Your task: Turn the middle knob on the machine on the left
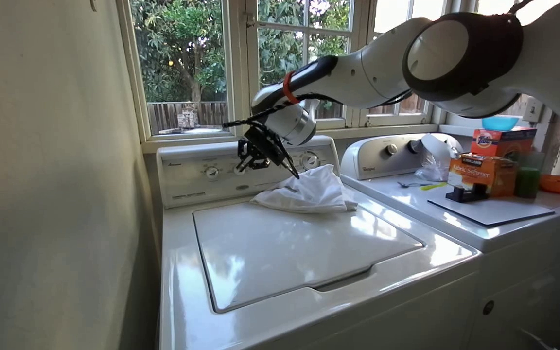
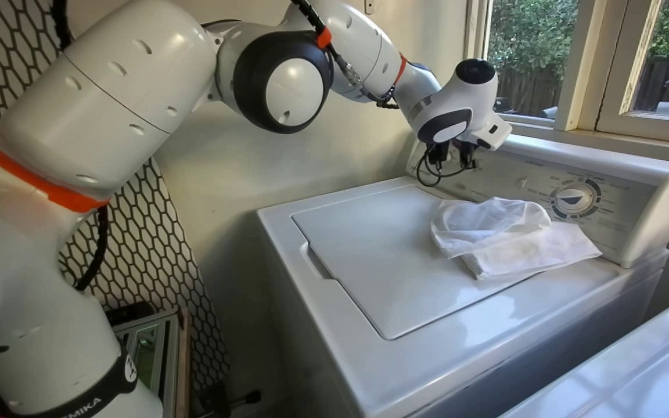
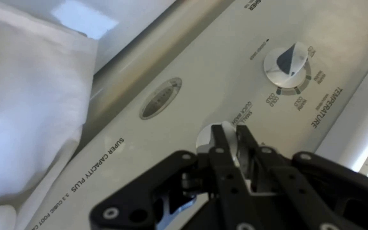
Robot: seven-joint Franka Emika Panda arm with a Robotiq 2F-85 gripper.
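Wrist view: between the fingers (image 3: 216,137) of the gripper (image 3: 230,127), only a slim gap, apparently clamped on the middle knob (image 3: 205,138). Around that, the control panel (image 3: 216,91); farther out, in both exterior views, white cloth (image 2: 526,238) on the machine (image 1: 280,257). Probably at the grasp, on the brink of turning. Next: roll squarely about the knob's axis.

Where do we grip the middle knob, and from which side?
Probably by the ridge on the middle knob, pinched from both sides, approached slanting down from in front of the panel. It juts out of the round knob; in the wrist view the gripper straddles it, partly hiding it; contact can't be told.
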